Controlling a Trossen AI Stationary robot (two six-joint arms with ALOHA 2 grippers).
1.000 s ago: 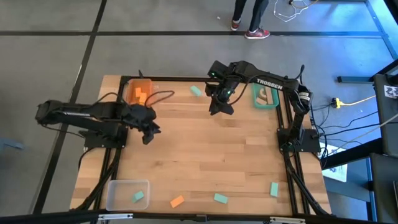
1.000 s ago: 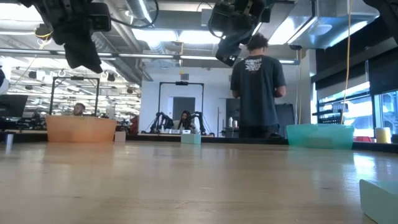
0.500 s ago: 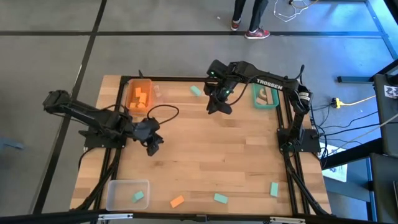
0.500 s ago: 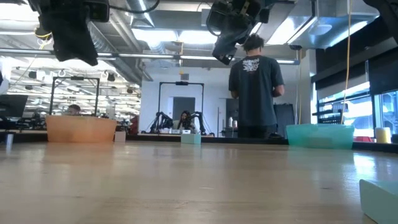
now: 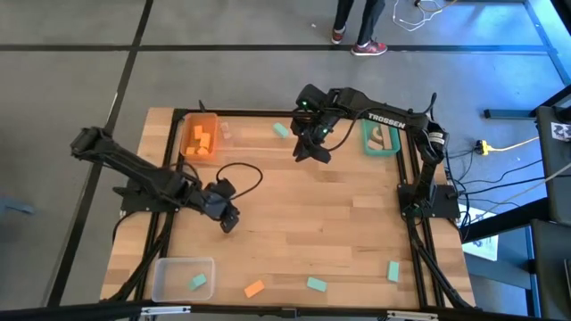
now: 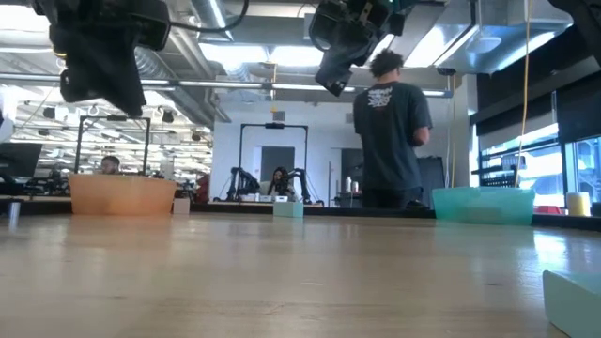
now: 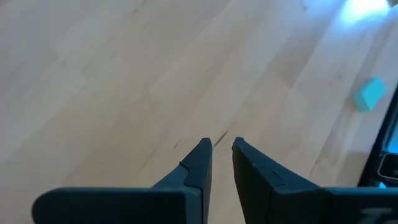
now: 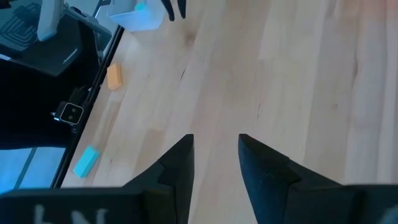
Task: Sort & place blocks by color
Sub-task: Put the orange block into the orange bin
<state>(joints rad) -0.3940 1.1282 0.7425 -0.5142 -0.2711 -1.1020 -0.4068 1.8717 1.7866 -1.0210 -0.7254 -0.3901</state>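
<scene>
Small blocks lie flat on the wooden table: a teal block (image 5: 281, 130) near the far edge, an orange block (image 5: 254, 288) and two teal blocks (image 5: 317, 284) (image 5: 393, 271) along the near edge. Orange blocks (image 5: 201, 138) lie in the orange bin (image 5: 200, 119). A teal block (image 5: 198, 282) sits in the clear bin (image 5: 169, 278). My left gripper (image 5: 227, 218) hovers over bare table left of centre, fingers (image 7: 202, 155) narrowly open and empty. My right gripper (image 5: 308, 147) hangs open and empty just near-right of the far teal block.
The teal bin (image 5: 379, 138) at the far right holds a pale piece. A pale block (image 5: 225, 132) lies beside the orange bin. A black cable loops near the left gripper. The middle of the table is bare wood. A person (image 6: 390, 131) stands beyond the far edge.
My left arm has stretched out, carrying its gripper from beside the orange bin toward the table's near edge and a little rightward. My right gripper has eased slightly toward the far teal block. No block has moved.
</scene>
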